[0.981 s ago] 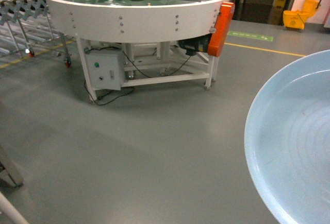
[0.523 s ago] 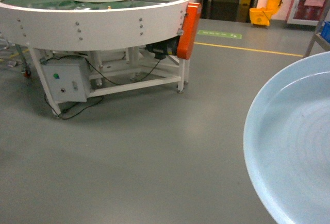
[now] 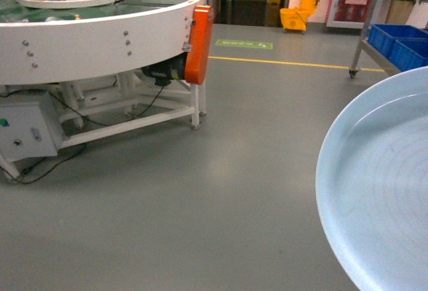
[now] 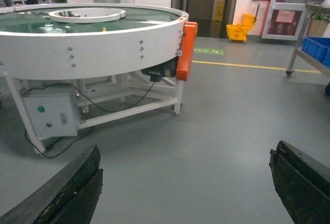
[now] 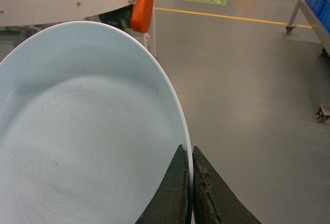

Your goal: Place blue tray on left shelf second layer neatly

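Note:
The blue tray [image 3: 384,184], a round pale sky-blue glossy dish, fills the lower right of the head view, held above the grey floor. In the right wrist view the blue tray [image 5: 82,126] spreads across the left half, and my right gripper [image 5: 190,154] is shut on its rim, one finger on each side of the edge. My left gripper [image 4: 185,175] is open, its two dark fingers [image 4: 77,188] wide apart with only floor between them. The left shelf is out of view.
A large round white conveyor table [image 3: 93,43] with an orange motor cover [image 3: 198,35] stands at the left. A wheeled metal rack with dark blue crates [image 3: 394,43] is at the far right. A yellow mop bucket [image 3: 297,17] sits at the back by a yellow floor line [image 3: 287,62].
The whole scene has slid leftward in the head view: the round table moved left and the rack with blue crates came into sight at right. The tray holds its place in the frame.

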Controlling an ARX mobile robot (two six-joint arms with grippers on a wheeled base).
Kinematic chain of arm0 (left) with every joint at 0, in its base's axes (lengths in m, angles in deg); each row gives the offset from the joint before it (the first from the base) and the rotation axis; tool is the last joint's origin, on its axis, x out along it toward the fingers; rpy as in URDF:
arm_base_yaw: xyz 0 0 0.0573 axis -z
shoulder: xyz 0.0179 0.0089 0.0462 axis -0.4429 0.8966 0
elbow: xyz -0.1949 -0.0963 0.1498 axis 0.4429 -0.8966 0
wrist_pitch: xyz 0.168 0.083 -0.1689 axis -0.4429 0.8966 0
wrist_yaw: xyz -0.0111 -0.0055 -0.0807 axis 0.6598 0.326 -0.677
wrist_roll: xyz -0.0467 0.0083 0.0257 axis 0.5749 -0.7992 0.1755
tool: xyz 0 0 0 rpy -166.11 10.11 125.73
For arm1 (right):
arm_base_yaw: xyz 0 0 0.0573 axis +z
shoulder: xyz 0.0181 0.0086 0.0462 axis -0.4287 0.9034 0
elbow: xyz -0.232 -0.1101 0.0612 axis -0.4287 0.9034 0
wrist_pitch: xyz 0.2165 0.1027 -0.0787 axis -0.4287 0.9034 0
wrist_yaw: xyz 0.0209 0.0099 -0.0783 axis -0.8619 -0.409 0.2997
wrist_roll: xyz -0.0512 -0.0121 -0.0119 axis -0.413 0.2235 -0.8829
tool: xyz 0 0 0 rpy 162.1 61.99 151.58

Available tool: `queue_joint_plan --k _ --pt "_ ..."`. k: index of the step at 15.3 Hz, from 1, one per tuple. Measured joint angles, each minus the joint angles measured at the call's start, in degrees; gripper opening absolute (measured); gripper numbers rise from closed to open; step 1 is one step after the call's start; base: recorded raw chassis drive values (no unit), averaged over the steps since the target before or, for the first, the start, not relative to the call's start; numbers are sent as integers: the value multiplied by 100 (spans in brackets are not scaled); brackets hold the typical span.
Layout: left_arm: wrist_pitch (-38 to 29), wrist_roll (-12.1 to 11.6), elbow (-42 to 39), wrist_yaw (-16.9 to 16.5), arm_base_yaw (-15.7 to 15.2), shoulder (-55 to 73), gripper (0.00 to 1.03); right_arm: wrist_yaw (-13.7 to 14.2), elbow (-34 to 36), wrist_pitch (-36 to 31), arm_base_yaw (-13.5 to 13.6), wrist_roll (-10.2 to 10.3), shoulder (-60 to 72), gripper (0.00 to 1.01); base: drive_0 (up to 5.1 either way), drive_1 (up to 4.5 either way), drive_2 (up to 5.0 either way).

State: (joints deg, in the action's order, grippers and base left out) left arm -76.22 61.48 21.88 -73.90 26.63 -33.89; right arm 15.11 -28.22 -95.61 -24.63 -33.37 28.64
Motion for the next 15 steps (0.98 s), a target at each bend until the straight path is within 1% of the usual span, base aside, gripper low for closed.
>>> queue_joint_plan --k 11,15 --pt "-9 0 0 -17 0 0 98 2 -2 -2 0 0 -9 2 -156 264 -577" --pt "-2 0 0 -20 0 0 98 0 -2 0 0 0 24 2 -151 -151 -151"
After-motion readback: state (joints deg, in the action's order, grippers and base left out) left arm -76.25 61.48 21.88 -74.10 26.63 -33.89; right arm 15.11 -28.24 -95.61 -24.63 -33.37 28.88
